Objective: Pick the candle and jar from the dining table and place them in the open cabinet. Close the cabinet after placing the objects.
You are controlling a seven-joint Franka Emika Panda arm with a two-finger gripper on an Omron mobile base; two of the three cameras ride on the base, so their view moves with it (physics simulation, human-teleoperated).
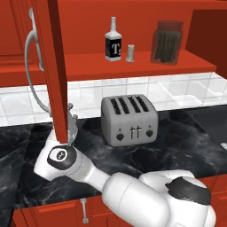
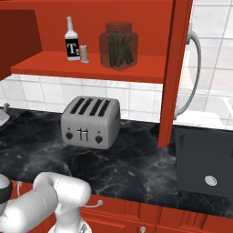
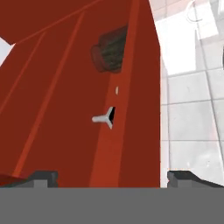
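The red wall cabinet [image 1: 133, 66] stands open. On its shelf are the jar [image 1: 167, 42] [image 2: 118, 45] with dark contents and the small pale candle [image 1: 130, 53] [image 2: 83, 53] to its left. My gripper [image 1: 70, 123] [image 3: 114, 177] is open and empty, right at the lower end of the cabinet's left door [image 1: 55, 66]. In the hand view the red door panel [image 3: 65, 96] runs up between my spread fingertips [image 3: 41, 177], and the jar [image 3: 109, 50] shows past its edge. The right door [image 2: 175, 68] also hangs open. The dining table is out of view.
A black-labelled bottle [image 1: 113, 42] [image 2: 71, 41] stands left of the candle. A silver toaster [image 1: 128, 119] [image 2: 91, 122] sits on the marble counter [image 1: 177, 146] below the shelf. A dark sink [image 2: 205, 168] lies to the right. Long silver handles [image 1: 31, 57] [image 2: 193, 73] curve off both doors.
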